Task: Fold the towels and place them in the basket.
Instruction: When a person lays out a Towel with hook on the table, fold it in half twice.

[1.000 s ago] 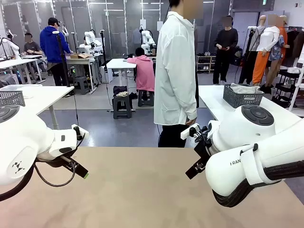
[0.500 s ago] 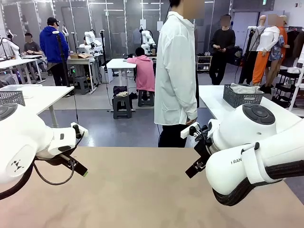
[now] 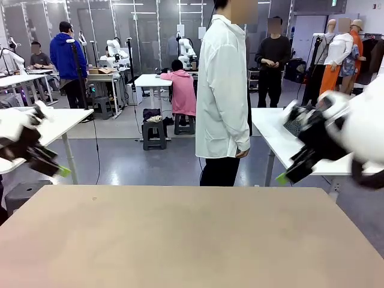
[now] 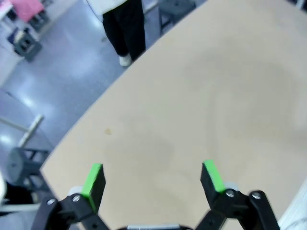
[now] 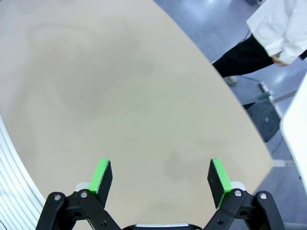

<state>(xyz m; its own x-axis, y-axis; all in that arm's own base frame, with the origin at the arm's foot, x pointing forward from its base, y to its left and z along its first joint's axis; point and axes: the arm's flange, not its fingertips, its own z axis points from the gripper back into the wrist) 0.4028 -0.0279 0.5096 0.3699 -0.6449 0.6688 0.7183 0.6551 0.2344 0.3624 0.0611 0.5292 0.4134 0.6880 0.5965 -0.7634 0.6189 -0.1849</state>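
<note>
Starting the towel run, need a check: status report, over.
Left end effector open, above table's left side. Right end effector open, above its right side. Both holding nothing. Person standing at far edge.

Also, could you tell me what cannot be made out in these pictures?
- Front view: left pincer and right pincer are blurred; finger spacing is unreadable there.
- Front view: right arm is cut off by the right edge.
- Right wrist view: person is cut off by the top edge, upper body mostly lost.
- Left wrist view: same person is cut off above the legs by the top edge.
</note>
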